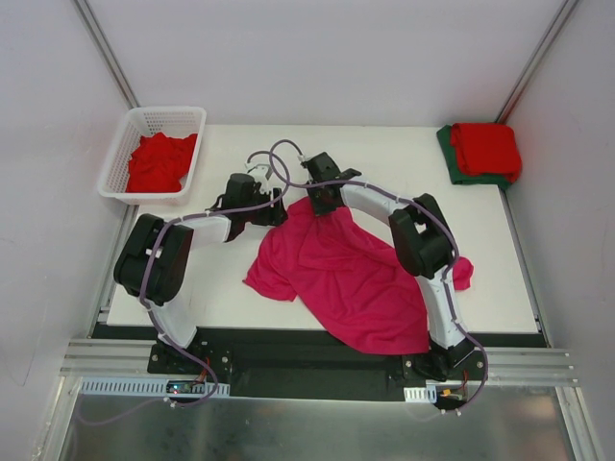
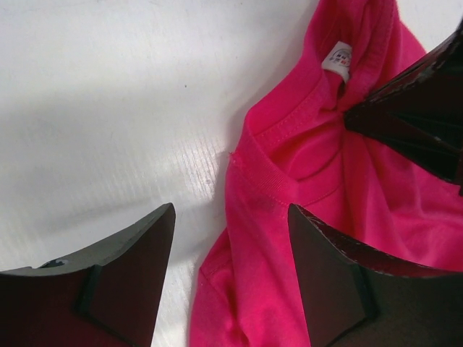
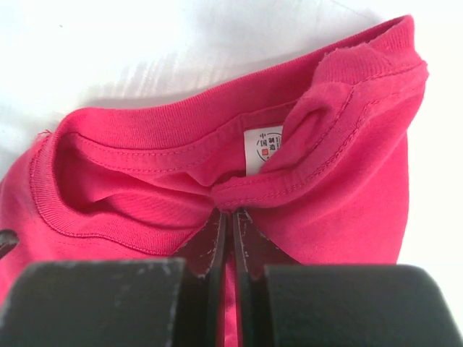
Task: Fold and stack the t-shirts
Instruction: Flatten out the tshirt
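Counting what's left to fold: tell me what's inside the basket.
The basket holds crumpled red cloth, apparently shirts. How many cannot be told: it lies bunched in one heap, and anything beneath it, including the basket's floor, is covered.

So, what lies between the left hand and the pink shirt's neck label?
Only the pink shirt's own cloth and collar rib, in the left wrist view. The right hand grips the collar beside the label.
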`<state>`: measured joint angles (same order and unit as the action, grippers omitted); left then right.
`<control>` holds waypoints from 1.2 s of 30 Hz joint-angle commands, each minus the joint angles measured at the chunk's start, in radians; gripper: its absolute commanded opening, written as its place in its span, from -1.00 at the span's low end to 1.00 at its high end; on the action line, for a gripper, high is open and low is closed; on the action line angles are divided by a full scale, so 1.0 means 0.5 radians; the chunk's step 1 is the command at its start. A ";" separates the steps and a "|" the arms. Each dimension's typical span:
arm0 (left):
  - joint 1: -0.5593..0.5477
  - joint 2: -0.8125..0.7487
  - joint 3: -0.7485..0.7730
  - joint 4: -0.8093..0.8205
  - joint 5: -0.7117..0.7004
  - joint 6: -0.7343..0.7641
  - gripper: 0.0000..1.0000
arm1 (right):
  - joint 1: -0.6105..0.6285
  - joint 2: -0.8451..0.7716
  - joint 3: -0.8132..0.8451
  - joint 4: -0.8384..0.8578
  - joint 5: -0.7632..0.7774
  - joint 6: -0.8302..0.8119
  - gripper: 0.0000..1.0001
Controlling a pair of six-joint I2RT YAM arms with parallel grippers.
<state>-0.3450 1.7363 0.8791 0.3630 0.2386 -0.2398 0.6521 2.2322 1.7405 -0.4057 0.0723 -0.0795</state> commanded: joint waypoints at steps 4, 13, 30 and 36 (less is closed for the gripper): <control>0.015 0.028 0.015 0.072 0.084 -0.008 0.26 | -0.049 -0.163 -0.042 -0.066 0.098 -0.010 -0.97; 0.009 0.089 0.012 0.121 0.207 -0.063 0.04 | -0.068 -0.172 -0.042 -0.066 0.107 -0.010 -0.97; -0.108 0.227 0.070 0.204 0.271 -0.128 -0.14 | -0.083 -0.169 -0.060 -0.069 0.086 -0.004 -0.97; -0.129 0.270 0.089 0.210 0.284 -0.146 -0.95 | -0.092 -0.169 -0.075 -0.072 0.086 -0.010 -0.97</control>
<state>-0.3988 1.8591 0.8955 0.4458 0.3546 -0.3061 0.6147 2.2112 1.7161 -0.4225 0.1009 -0.0795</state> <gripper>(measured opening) 0.117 0.034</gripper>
